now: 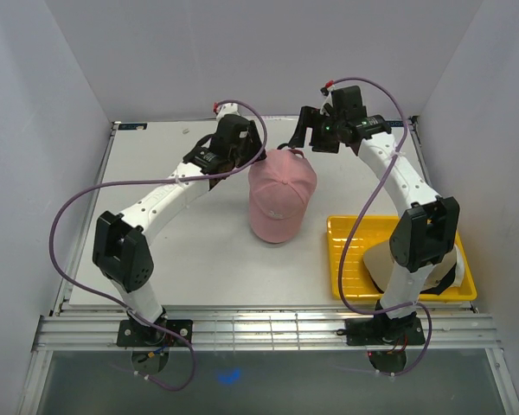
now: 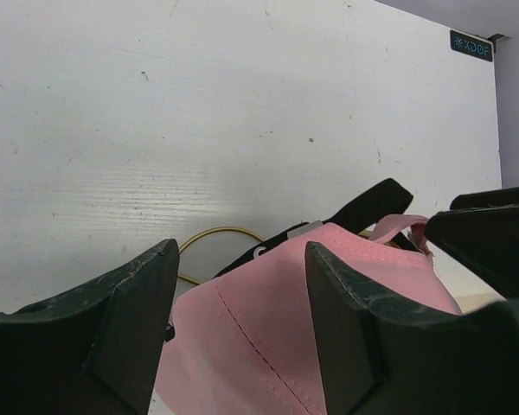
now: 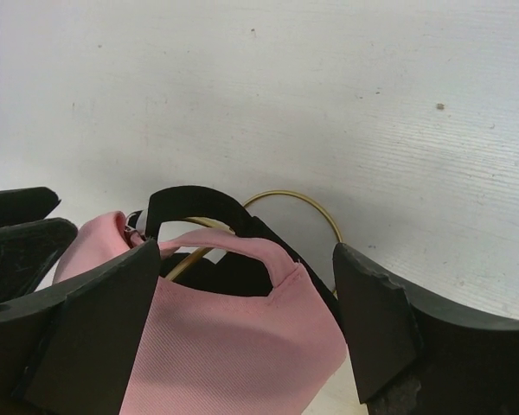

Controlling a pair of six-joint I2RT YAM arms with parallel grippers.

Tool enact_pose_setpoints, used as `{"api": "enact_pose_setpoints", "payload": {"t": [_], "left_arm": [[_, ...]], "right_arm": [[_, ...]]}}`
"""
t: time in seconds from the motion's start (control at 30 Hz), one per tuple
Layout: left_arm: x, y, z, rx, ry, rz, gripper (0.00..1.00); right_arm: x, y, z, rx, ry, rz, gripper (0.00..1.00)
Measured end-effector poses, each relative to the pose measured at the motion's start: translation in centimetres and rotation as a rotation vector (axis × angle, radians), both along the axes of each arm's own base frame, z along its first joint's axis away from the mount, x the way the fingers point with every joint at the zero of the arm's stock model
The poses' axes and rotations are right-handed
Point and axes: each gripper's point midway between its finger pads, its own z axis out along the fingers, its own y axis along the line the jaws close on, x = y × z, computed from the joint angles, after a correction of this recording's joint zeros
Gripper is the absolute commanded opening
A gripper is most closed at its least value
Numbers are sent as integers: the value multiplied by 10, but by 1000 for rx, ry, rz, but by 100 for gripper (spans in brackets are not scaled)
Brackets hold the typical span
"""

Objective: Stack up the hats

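A pink cap sits in the middle of the table, brim toward the near side. It lies over a black cap, whose strap shows behind the pink cap's back opening. My left gripper is open at the pink cap's back left. The pink cap's crown lies below and between its fingers, with the black cap's edge showing past it. My right gripper is open at the cap's back right, straddling the pink strap. A tan cap lies in the tray, partly hidden by my right arm.
A gold wire stand shows under the two stacked caps, its loop resting on the white table. The yellow tray sits at the near right. White walls enclose the table on three sides.
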Motion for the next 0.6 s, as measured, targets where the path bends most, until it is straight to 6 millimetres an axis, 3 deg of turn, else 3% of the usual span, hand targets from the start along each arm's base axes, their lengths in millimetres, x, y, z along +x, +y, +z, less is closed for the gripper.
{"api": "enact_pose_setpoints", "payload": {"t": [0.2,0.37,0.47,0.6], "left_arm": [[-3,3,23,-9,-44,-12,72],[-6,2,42,-25,-80,-29,73],[-10,0,58,-47,-105,-56,73],[-17,-9,93,-101,-158,-118,73]], "right_arm": [[-4,-4,4,-10,4,-14,88],[-12,-11,20,-13,-20,-31,89],[-21,-20,44,-1,-59,-48,89],[-42,-47,93,30,-150,-108,90]]}}
